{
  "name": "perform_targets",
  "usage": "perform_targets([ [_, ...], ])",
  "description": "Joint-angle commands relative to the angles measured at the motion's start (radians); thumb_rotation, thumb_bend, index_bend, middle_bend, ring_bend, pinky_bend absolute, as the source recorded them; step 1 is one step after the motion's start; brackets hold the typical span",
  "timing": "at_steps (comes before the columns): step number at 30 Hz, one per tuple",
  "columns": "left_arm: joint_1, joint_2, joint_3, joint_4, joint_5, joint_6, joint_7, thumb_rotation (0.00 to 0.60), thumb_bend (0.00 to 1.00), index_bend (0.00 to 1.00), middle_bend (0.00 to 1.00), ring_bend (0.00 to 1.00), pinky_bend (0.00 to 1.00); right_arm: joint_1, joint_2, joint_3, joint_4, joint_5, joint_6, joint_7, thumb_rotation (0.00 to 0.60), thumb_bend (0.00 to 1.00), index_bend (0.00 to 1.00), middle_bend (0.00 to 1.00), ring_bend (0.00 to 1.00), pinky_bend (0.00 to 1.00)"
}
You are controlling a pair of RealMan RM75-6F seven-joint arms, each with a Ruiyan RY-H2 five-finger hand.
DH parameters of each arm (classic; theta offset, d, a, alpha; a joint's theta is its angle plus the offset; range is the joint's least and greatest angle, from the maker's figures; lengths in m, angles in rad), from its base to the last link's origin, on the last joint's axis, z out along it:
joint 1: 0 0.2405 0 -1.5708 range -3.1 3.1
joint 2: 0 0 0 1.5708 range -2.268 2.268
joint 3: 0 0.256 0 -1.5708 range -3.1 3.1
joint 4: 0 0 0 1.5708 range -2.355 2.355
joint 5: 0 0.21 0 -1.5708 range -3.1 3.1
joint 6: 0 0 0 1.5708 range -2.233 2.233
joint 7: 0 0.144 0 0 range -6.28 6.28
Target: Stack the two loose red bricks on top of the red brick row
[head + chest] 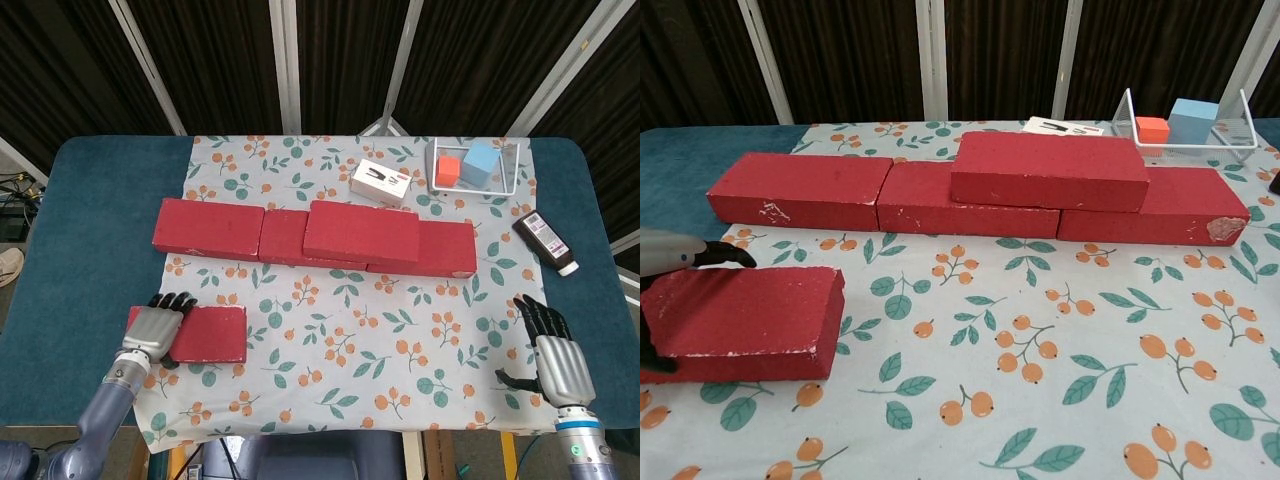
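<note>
Three red bricks form a row (208,228) (800,190) across the floral cloth. A fourth red brick (362,232) (1050,170) lies on top of the row, right of centre. One loose red brick (210,334) (740,315) lies at the near left. My left hand (155,330) grips its left end. Its dark fingers (715,258) reach over the far edge, and its thumb is at the near side. My right hand (555,355) hovers at the near right with fingers spread, holding nothing.
A small white box (381,182) lies behind the row. A wire basket (512,180) at the back right holds an orange cube (447,170) and a blue cube (480,163). A dark bottle (545,242) lies at the right edge of the cloth.
</note>
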Motion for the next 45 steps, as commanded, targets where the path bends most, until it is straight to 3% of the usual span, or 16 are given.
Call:
perform_targets([
  [1, -0.006, -0.001, 0.000, 0.004, 0.000, -0.008, 0.000, 0.600, 0.00, 0.00, 0.00, 0.00, 0.01, 0.001, -0.001, 0.000, -0.001, 0.002, -0.002, -0.002, 0.600, 0.08, 0.00, 0.00, 0.00, 0.00],
  [5, -0.014, 0.001, -0.001, 0.008, -0.002, -0.020, -0.002, 0.600, 0.00, 0.00, 0.03, 0.00, 0.01, 0.000, -0.002, 0.001, -0.002, 0.004, -0.001, -0.006, 0.600, 0.08, 0.00, 0.00, 0.00, 0.00],
  [30, -0.054, 0.033, -0.010, -0.005, -0.033, -0.018, 0.013, 0.600, 0.00, 0.28, 0.30, 0.00, 0.01, 0.000, -0.016, 0.009, 0.006, 0.011, 0.002, -0.003, 0.600, 0.08, 0.00, 0.00, 0.00, 0.00],
  [39, -0.112, 0.125, -0.073, -0.038, -0.061, -0.097, -0.027, 0.600, 0.00, 0.29, 0.31, 0.00, 0.02, 0.002, -0.023, 0.012, 0.007, 0.022, -0.001, -0.014, 0.600, 0.08, 0.00, 0.00, 0.00, 0.00],
  [45, -0.236, 0.254, -0.158, -0.025, -0.184, -0.240, -0.034, 0.600, 0.00, 0.30, 0.31, 0.00, 0.02, 0.008, -0.031, 0.022, 0.017, 0.055, -0.014, -0.029, 0.600, 0.08, 0.00, 0.00, 0.00, 0.00],
])
